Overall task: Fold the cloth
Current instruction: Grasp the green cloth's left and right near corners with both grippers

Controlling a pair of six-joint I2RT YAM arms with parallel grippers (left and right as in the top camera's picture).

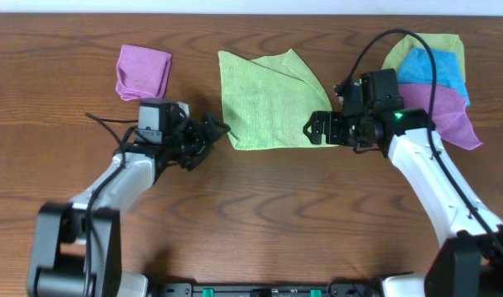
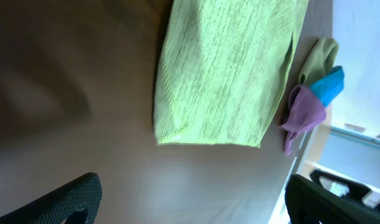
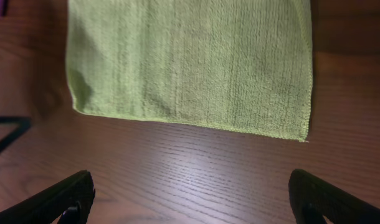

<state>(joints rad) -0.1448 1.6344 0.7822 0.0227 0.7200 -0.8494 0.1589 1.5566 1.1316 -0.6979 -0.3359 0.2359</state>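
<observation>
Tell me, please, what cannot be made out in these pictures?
- Overhead: the second green cloth is mostly hidden under the blue cloth.
- Right wrist: the lime-green cloth runs off the top edge, so its far side is unseen.
- Left wrist: blur smears the table; the left gripper is cut off by the bottom edge.

A dark wood-grain table [image 1: 260, 206] fills the view, with a pale strip [image 1: 251, 7], perhaps wall, beyond.

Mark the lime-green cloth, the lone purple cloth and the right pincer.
lime-green cloth [image 1: 264, 103], overhead view, its middle.
lone purple cloth [image 1: 143, 73], overhead view, its middle.
right pincer [image 1: 311, 130], overhead view, midway between fingertips.
</observation>
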